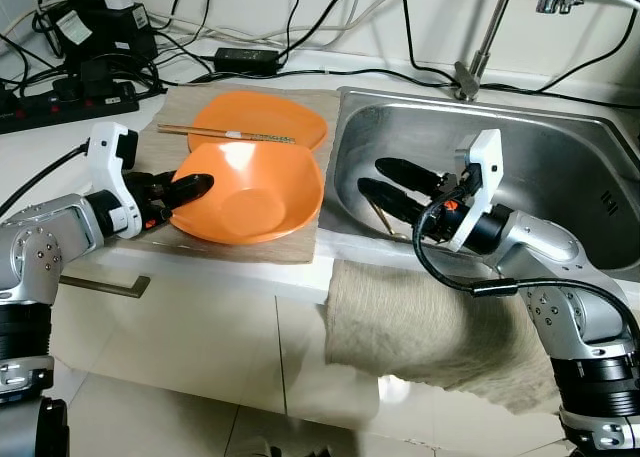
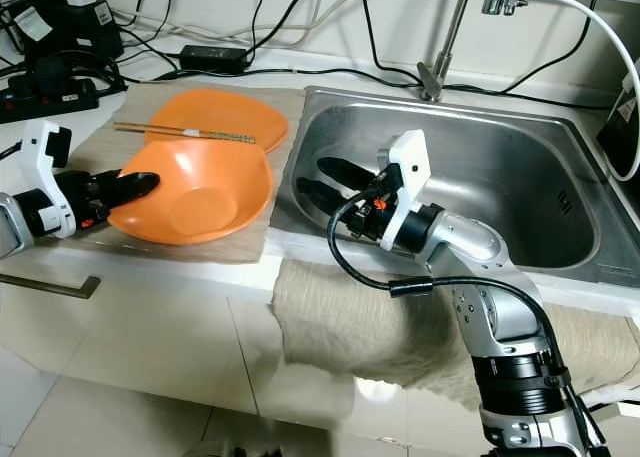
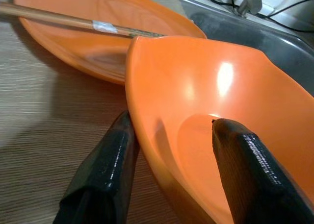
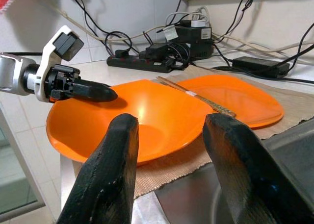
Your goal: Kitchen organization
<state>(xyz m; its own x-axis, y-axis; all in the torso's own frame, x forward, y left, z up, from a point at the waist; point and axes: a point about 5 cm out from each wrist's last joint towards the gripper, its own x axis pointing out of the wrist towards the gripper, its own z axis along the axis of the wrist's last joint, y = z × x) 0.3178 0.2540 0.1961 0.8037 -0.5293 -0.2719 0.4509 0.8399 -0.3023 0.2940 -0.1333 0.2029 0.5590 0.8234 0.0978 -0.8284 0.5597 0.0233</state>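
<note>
Bowl (image 1: 250, 192) of orange plastic was held above a woven mat (image 1: 150, 162) on the table, just beside the sink (image 1: 560, 157). The left end effector (image 1: 190, 189) pinched the bowl's rim on the side away from the sink, one finger inside the wall, one outside. Behind the bowl, an orange plate (image 1: 262, 117) lay on the same mat, with chopsticks (image 1: 225, 133) resting across it. The right end effector (image 1: 395, 185) hovered in the sink's near corner, fingers spread, holding nothing. A towel (image 1: 420, 322) hung over the table's front edge below the sink. Judged from this, the bowl was being gripped for moving; next would come a steady carry, keeping the rim from slipping.
</note>
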